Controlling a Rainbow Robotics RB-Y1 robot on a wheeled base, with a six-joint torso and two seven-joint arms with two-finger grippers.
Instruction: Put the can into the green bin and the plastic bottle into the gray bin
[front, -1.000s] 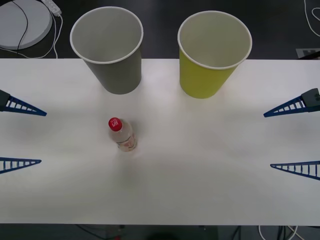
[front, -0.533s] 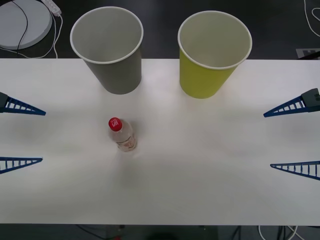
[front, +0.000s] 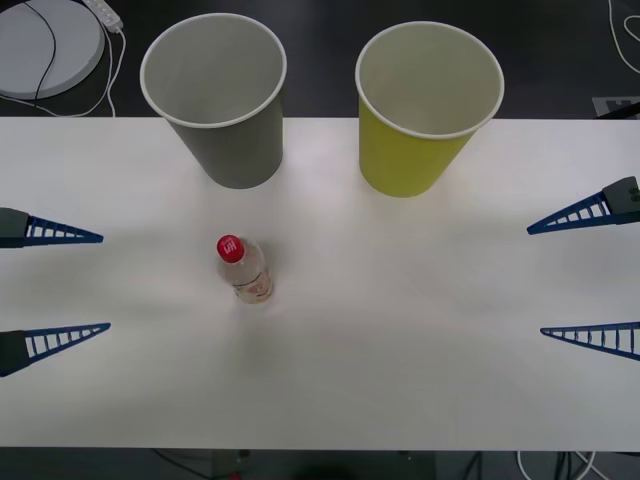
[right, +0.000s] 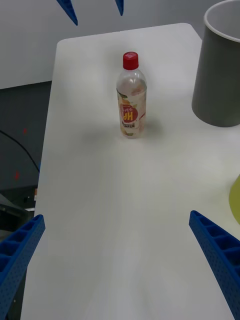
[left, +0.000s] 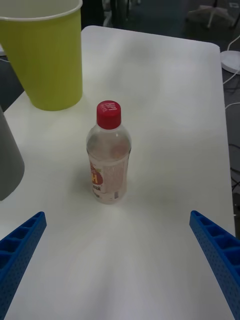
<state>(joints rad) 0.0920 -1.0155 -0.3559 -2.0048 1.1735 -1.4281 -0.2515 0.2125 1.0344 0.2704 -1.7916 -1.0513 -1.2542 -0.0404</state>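
Front view shows the left hand (front: 52, 288) at the left edge of the white worktop (front: 400, 320), its two blue ribbed fingers (front: 65, 236) spread wide apart and gripping nothing, their tips pointing toward the plastic bottle (front: 243, 269). That bottle stands upright on the worktop, well apart from the left hand and roughly level with the gap between its fingers; nothing touches it. From the left wrist, the bottle (left: 108, 155) sits ahead of the open fingers (left: 20, 245), centred between them, red cap up and label facing the camera. Beyond the bottle, the gray bin (front: 217, 98) stands upright near the worktop's far edge, almost directly behind the bottle, with the green bin (front: 425, 105) upright beside it, further to the right and apart from it. Both bins look empty inside. On the far side of the bottle from the left hand, the right hand (front: 585, 280) waits at the worktop's right edge, fingers likewise spread and empty, much farther from the bottle. From the right wrist, the bottle (right: 131, 102) stands well ahead of those fingers (right: 217, 250), the gray bin (right: 220, 65) near it.
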